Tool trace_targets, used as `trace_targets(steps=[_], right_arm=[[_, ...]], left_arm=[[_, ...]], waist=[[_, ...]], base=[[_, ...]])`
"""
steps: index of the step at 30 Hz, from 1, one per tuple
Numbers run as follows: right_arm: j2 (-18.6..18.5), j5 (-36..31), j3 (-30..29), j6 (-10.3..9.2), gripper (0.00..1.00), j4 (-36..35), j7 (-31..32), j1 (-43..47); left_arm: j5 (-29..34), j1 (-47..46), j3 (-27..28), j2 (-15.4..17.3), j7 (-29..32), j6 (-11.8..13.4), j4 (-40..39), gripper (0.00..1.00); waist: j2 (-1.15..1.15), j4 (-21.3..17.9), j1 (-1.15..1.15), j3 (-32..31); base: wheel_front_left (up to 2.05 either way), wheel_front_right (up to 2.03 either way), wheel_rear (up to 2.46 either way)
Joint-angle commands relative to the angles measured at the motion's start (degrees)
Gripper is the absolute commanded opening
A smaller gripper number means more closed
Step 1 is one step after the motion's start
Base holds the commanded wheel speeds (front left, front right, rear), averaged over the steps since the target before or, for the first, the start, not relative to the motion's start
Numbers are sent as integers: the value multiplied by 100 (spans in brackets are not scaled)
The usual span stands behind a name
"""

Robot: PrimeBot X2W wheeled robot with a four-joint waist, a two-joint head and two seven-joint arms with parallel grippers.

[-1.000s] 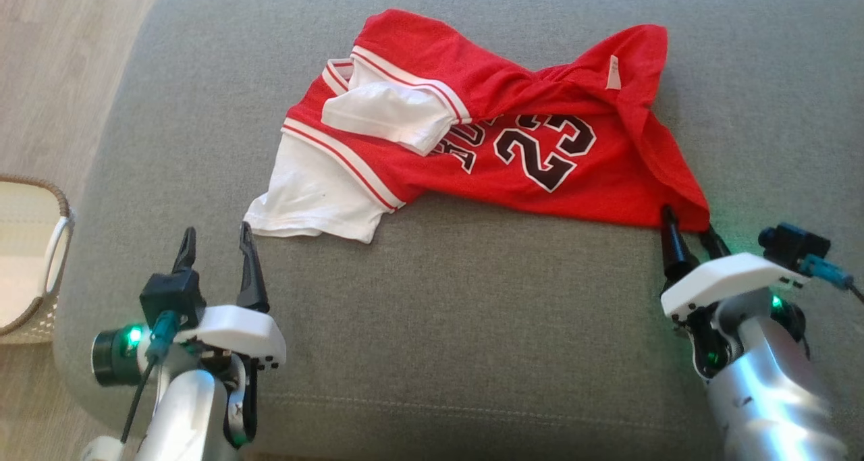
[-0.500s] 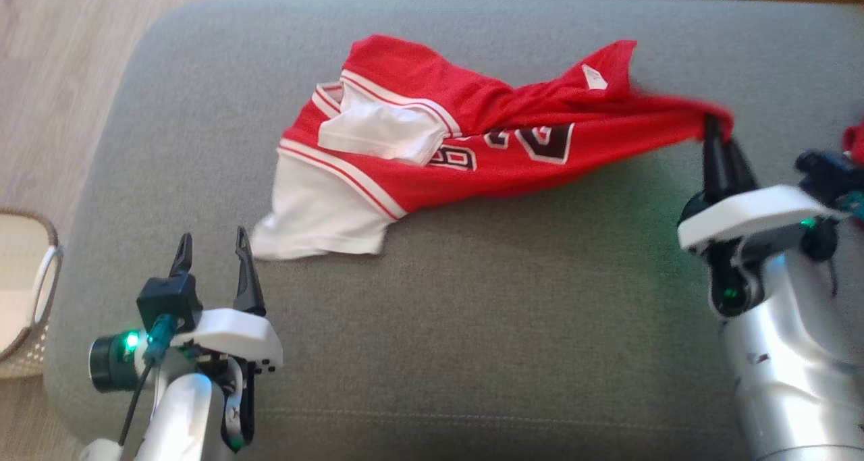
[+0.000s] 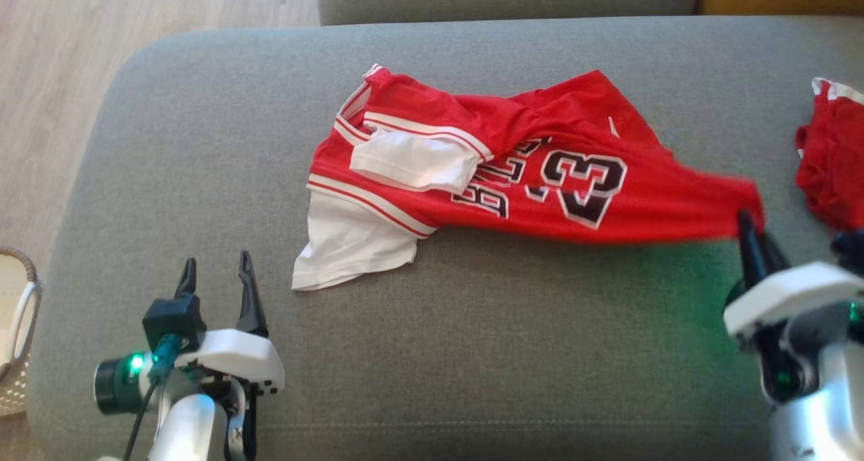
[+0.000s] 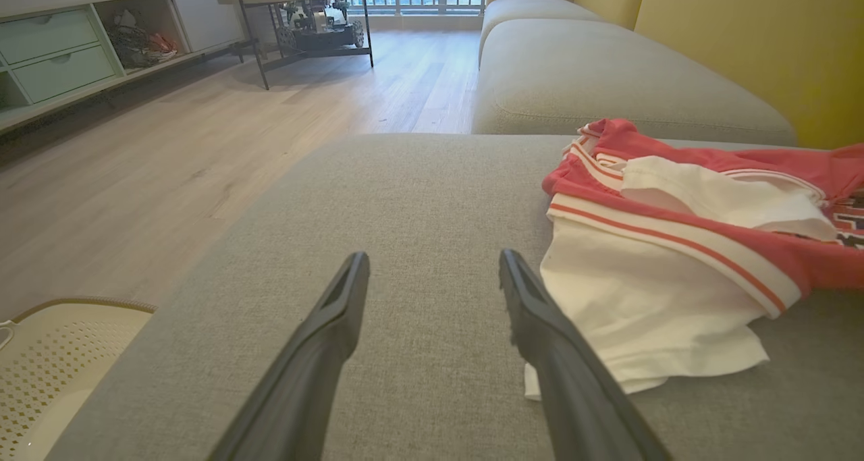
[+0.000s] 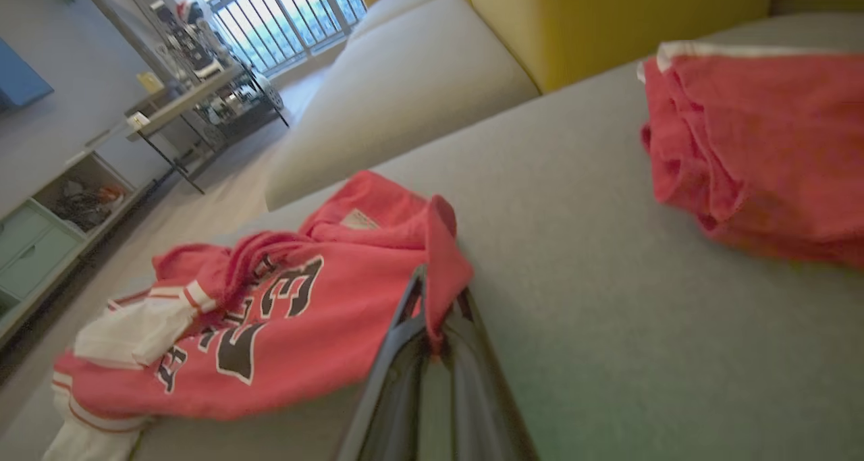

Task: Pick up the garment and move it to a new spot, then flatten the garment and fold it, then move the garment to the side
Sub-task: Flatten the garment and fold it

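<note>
Nearest the robot, the left gripper (image 3: 216,275) is hovering over the grey sofa cushion (image 3: 472,353) with its two dark fingers standing wide apart and holding nothing. At the near right, the right gripper (image 3: 752,230) is pinching its fingers together on the right-hand corner of the garment (image 3: 513,177), and the cloth there is pulling out into a taut point.

The garment is lying across the middle of the cushion with its long axis running left to right. It is a red mesh jersey, thin and limp, with black numerals outlined in white and striped trim. Its white sleeve (image 3: 351,245) is sagging toward the near left and ending just beyond and to the right of the left gripper's fingertips, apart from them. So the left arm is the nearer one to the free end, while the right arm is already holding the opposite end. Any carry or stretch is likely going to run along that left-right line.

The upper body of the jersey is bunching into soft folds. At the far right, a second red garment (image 3: 833,157) is sitting crumpled near the right gripper and could be getting in the way. A woven basket (image 3: 20,319) is standing on the floor at the left.
</note>
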Motion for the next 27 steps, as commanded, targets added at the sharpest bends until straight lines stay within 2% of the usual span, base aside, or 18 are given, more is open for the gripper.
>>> trace_targets(steps=[1, 2, 3, 6, 8, 15, 18, 21, 27], right_arm=[[11, -61, 82, -1, 0, -90, 108, -49], [11, -190, -9, -1, 35, 64, 178, 33], [11, -375, -108, -1, 100, 235, 251, 93], [11, -719, -327, -1, 100, 613, 89, 29], [11, -732, -253, -1, 100, 633, -130, -74], [11, -480, 882, -1, 100, -87, -991, -132], [11, -589, 1404, -1, 100, -442, -1257, 54], [11, -292, 1832, -1, 100, -662, -1421, 279], [11, -619, 2377, -1, 100, -689, -1561, 412]], left_arm=[[7, -128, 169, 38, -69, -2, -120, 100], [7, -139, 158, 36, -69, -8, -105, 100], [9, -155, 142, 34, -69, -16, -90, 100], [11, -214, 86, 27, -69, -21, -53, 100], [8, -226, 81, 25, -69, -20, -39, 100], [14, -237, 79, 20, -69, 0, -122, 100], [9, -218, 71, 18, -69, -3, -169, 100], [18, -184, 21, 17, -69, -12, -209, 100], [-50, -158, -204, 15, -69, -37, -244, 100]], waist=[[0, -26, 0, 12], [0, -34, 0, 21], [0, -34, 0, 32], [0, -29, 0, 56], [0, -42, 0, 58], [0, -40, 0, 4], [0, -12, 0, -15], [0, 31, 0, -17], [0, 270, 0, 70]], base=[[0, 0, 0], [0, 0, 0], [0, 0, 0], [0, 0, 0], [0, 0, 0], [0, 0, 0], [0, 0, 0], [0, 0, 0], [0, 0, 0]])
